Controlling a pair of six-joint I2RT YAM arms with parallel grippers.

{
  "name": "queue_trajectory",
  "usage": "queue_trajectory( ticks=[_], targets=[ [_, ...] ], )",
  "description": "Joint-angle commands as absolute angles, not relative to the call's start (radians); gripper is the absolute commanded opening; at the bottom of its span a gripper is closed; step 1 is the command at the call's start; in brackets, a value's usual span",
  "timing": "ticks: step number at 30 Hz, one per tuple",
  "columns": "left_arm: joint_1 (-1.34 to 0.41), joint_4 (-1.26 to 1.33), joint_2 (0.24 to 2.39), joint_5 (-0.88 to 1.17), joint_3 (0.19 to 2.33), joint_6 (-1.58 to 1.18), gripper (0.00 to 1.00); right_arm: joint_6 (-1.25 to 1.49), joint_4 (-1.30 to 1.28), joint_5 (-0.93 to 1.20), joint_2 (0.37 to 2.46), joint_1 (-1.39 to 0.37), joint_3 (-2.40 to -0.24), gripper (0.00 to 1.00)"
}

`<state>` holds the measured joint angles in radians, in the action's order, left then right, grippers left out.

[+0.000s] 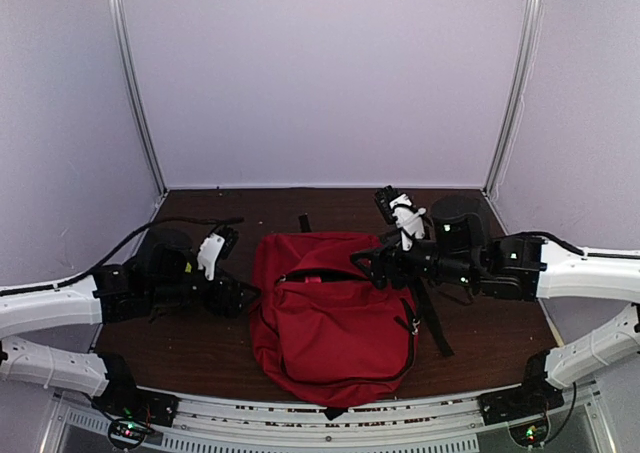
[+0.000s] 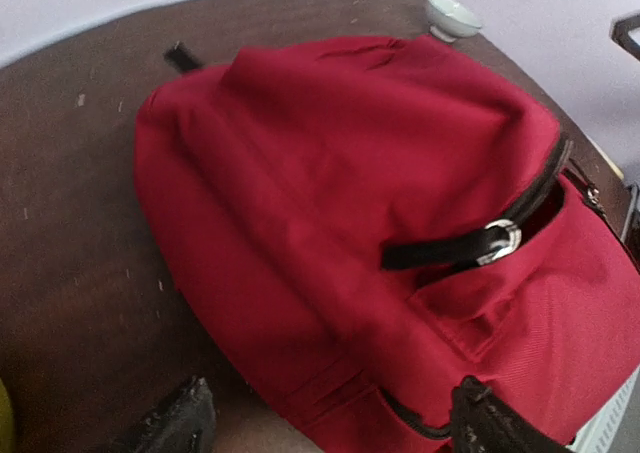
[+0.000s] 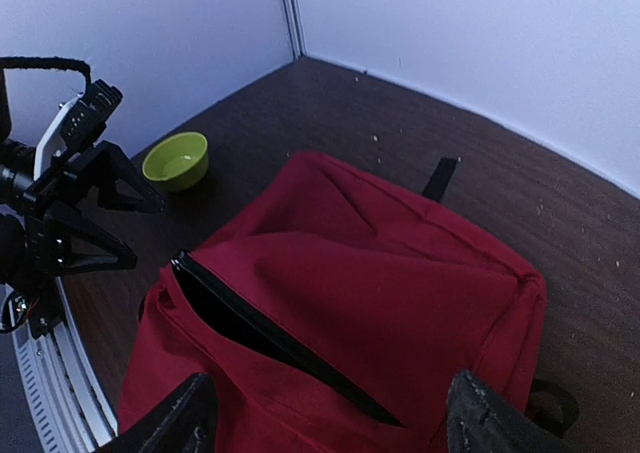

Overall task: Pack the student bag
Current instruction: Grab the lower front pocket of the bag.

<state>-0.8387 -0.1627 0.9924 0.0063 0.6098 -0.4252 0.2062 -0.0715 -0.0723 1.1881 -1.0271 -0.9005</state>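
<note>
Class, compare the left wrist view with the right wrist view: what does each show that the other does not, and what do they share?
Only the left wrist view shows a small pale round bowl by the wall and a black strap with a silver metal ring across the large red fabric backpack. Only the right wrist view shows a lime-green round bowl in full and the left gripper, jaws apart. Both show that backpack on the dark brown wooden table, with a black strap end poking out at its far edge.
</note>
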Motion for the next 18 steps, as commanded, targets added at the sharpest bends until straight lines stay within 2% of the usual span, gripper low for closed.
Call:
queue_trajectory(
  ticks=[1,3,14,16,18],
  targets=[
    [-0.789,0.056,1.019,0.027,0.509,-0.536,0.93,0.302,-0.203,-0.085,1.263,-1.028,-0.932,0.8],
    [-0.761,0.148,1.076,0.082,0.484,-0.546,0.98,0.309,-0.232,-0.082,1.303,-1.028,-0.95,0.8],
    [-0.742,0.397,1.385,0.273,0.532,-0.52,0.98,0.315,-0.295,-0.191,1.551,-1.006,-1.023,0.77],
    [-0.742,0.462,1.401,0.293,0.52,-0.542,0.92,0.317,-0.33,-0.234,1.579,-1.004,-1.024,0.75],
    [-0.744,0.515,1.423,0.322,0.522,-0.556,0.81,0.319,-0.34,-0.276,1.581,-0.999,-1.004,0.74]
  ],
)
